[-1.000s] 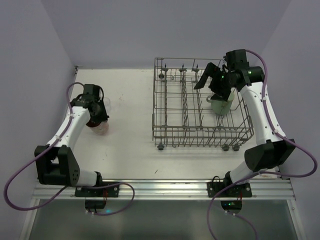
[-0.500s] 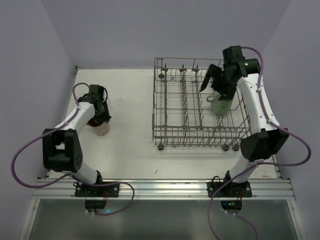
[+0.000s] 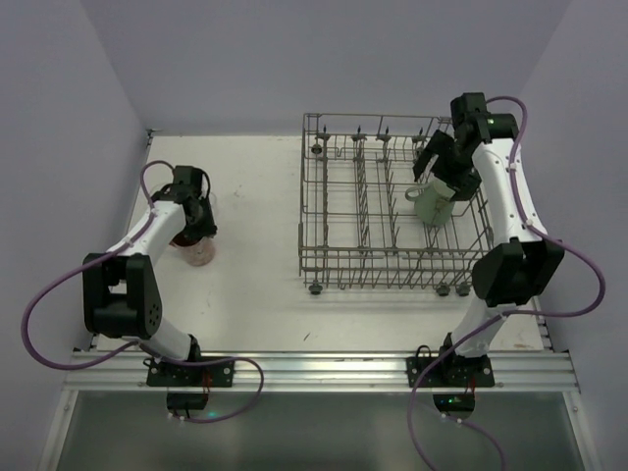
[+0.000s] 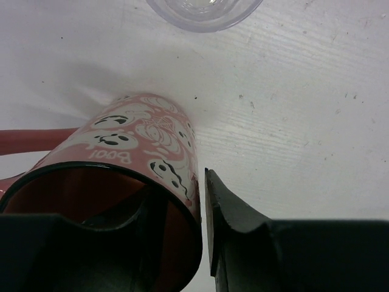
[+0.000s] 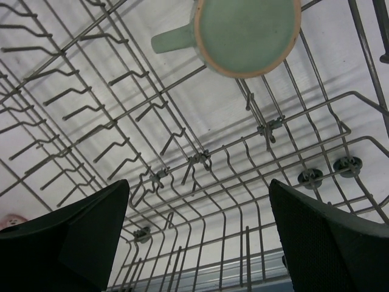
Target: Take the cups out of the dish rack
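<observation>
The pink-red cup [image 4: 140, 137] with pale ghost faces stands on the table at the left [image 3: 200, 254]. My left gripper [image 4: 182, 194] straddles its rim, one finger inside and one outside, with a thin gap at the outer finger [image 4: 231, 219]; it is slightly open [image 3: 193, 229]. A clear glass tumbler [image 4: 203, 7] stands just beyond the cup. The pale mint-green mug [image 3: 433, 204] sits upside down in the right part of the dish rack [image 3: 324, 257]. My right gripper [image 3: 433, 160] hovers wide open above it, with the mug [image 5: 246, 33] ahead of its fingers [image 5: 200, 231].
The rack's upright tines and wire floor [image 5: 182, 131] fill the right wrist view. Its wheels [image 3: 316, 287] rest on the white table. Purple walls close in at both sides and the back. The metal rail [image 3: 324, 368] runs along the near edge.
My right gripper has moved slightly right over the right part of the rack. My left arm's elbow has moved in; its gripper stays at the pink-red cup, which now stands on the table.
</observation>
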Controlling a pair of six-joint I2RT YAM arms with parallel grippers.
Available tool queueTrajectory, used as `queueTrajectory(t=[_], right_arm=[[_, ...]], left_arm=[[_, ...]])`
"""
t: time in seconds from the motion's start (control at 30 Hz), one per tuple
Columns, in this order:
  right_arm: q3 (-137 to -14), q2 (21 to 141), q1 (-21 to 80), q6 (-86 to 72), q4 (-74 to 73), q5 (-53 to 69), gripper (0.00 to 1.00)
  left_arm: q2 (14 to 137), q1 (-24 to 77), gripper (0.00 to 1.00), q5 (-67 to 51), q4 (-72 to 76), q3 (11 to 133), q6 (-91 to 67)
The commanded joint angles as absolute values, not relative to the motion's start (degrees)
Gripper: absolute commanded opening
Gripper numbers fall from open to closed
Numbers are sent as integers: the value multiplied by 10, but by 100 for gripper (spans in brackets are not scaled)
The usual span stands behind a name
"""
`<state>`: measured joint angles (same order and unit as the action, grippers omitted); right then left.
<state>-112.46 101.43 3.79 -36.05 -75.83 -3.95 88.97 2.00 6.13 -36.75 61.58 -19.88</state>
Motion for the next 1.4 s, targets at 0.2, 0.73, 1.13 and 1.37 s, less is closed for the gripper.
queueTrajectory(t=[0.2, 0.73, 1.13, 1.37], right_arm=[[-1121, 1071, -15, -461, -745, -79, 99], [-1183, 1145, -21, -511, -751, -124, 99], [-1213, 1166, -21, -512, -749, -153, 99], [-1219, 1194, -21, -502, -730, -181, 99]], left_arm=[[868, 16, 41, 60, -370, 668, -201], [815, 17, 43, 30, -381, 679, -207], [809, 18, 43, 18, -381, 679, -206], [805, 18, 43, 11, -382, 683, -199]])
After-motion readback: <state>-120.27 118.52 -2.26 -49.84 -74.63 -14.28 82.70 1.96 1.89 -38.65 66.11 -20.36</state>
